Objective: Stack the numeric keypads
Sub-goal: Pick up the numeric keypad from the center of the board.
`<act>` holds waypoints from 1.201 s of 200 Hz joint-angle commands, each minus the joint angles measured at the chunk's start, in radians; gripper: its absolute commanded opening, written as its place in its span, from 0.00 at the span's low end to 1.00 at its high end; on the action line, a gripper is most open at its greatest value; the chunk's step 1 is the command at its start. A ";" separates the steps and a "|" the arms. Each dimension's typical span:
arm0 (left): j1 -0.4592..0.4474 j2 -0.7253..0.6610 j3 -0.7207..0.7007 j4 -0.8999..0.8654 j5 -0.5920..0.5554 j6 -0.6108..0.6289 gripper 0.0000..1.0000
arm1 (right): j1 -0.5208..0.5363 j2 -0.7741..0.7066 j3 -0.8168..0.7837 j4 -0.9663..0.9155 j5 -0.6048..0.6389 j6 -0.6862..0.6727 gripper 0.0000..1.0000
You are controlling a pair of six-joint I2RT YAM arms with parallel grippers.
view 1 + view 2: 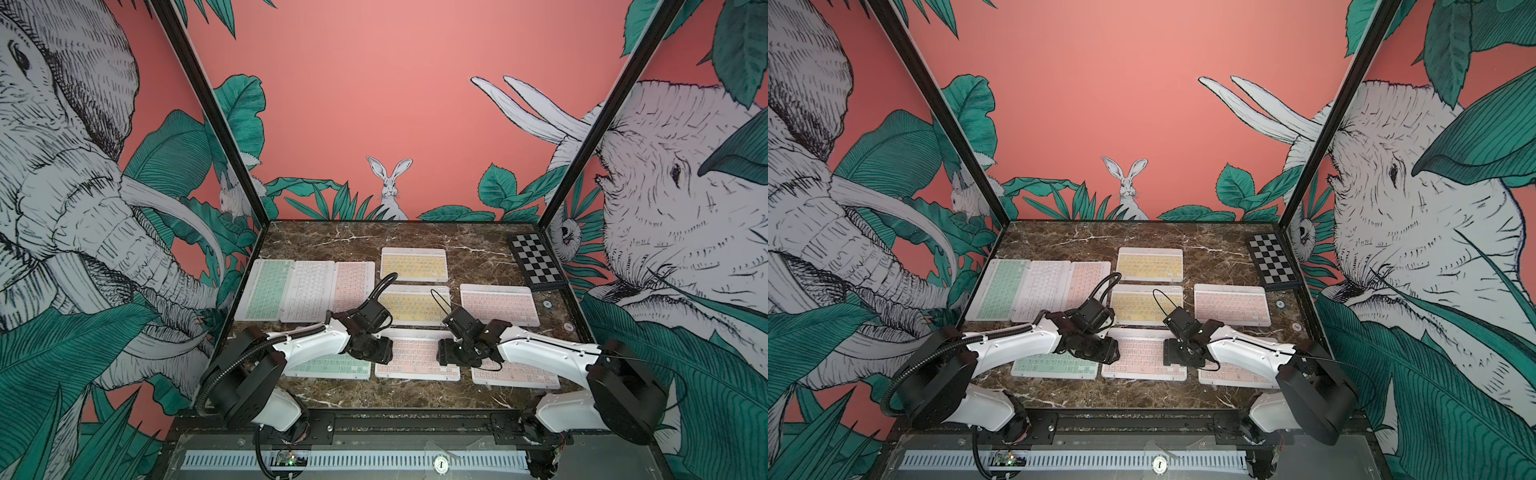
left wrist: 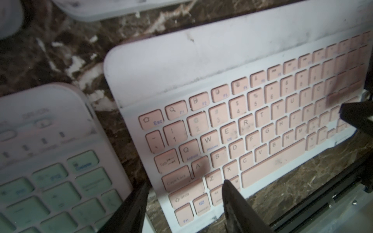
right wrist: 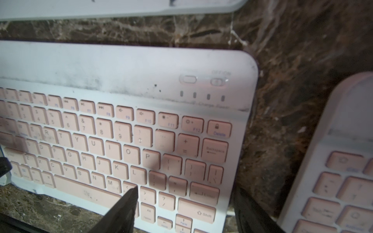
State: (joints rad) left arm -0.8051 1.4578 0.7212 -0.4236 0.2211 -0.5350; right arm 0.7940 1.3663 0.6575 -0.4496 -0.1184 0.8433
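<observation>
Several keyboards lie flat and single on the marble table [image 1: 415, 399]. My two grippers are at the ends of the front-middle pink keyboard [image 1: 417, 357] [image 1: 1144, 357]. The left gripper [image 1: 376, 353] [image 2: 185, 184] stands open across that keyboard's [image 2: 242, 125] left end, one finger [image 2: 230, 193] over the Z key, the other beside the edge. Open as well, the right gripper [image 1: 446, 353] [image 3: 185, 189] spans its [image 3: 121, 141] right end, one finger [image 3: 129, 197] over the keys, the other past the edge. Neither holds anything.
A mint keyboard [image 1: 332, 365] lies just left of the middle one and a pink one [image 1: 515, 374] just right. Two yellow keyboards [image 1: 411, 305] [image 1: 413, 264] and another pink [image 1: 498, 303] lie behind; mint, white and pink ones [image 1: 307, 291] line the left. A checkered board [image 1: 536, 262] sits back right.
</observation>
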 commanded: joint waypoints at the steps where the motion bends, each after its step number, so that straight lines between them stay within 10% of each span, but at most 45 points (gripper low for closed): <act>1: -0.007 0.007 0.009 -0.006 -0.016 -0.019 0.61 | 0.004 0.017 -0.022 0.047 -0.030 0.018 0.74; 240: -0.043 0.053 0.007 -0.015 -0.019 -0.014 0.59 | -0.062 -0.107 -0.125 0.335 -0.213 0.129 0.77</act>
State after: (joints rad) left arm -0.8261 1.4754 0.7368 -0.4362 0.1806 -0.5510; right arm 0.7235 1.2659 0.5430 -0.2619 -0.2211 0.9451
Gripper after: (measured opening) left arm 0.586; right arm 0.767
